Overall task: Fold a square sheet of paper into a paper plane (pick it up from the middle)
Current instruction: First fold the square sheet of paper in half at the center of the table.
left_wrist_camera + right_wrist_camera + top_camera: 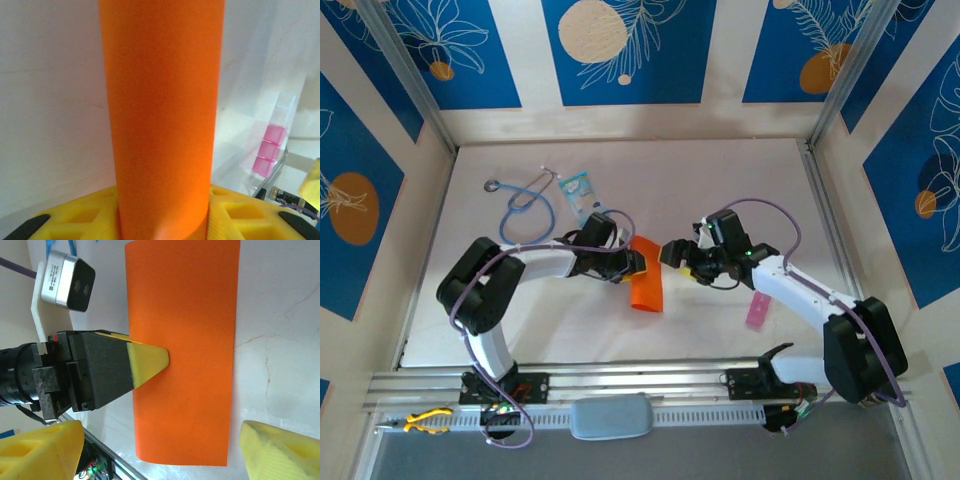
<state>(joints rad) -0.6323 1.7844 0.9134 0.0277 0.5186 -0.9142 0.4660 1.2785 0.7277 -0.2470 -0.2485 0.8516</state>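
Top external: square sheet of paper, now a long orange strip, lies between the arms. The left gripper pinches its side edge; the right gripper is just beside it.
Left wrist: strip runs straight away from the pinch.
Right wrist: right jaws stand wide, strip lengthwise ahead between them.

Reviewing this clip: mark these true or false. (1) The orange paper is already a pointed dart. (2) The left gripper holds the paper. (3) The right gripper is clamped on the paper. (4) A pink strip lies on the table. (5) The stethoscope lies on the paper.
1. False. The orange paper shows as a plain rectangle with no sharp tip.
2. True. The left gripper has it between its fingers.
3. False. The right gripper is open, its fingers spread either side of the paper's end.
4. True. The pink strip lies on the table, right of the paper.
5. False. The stethoscope lies apart, far left.
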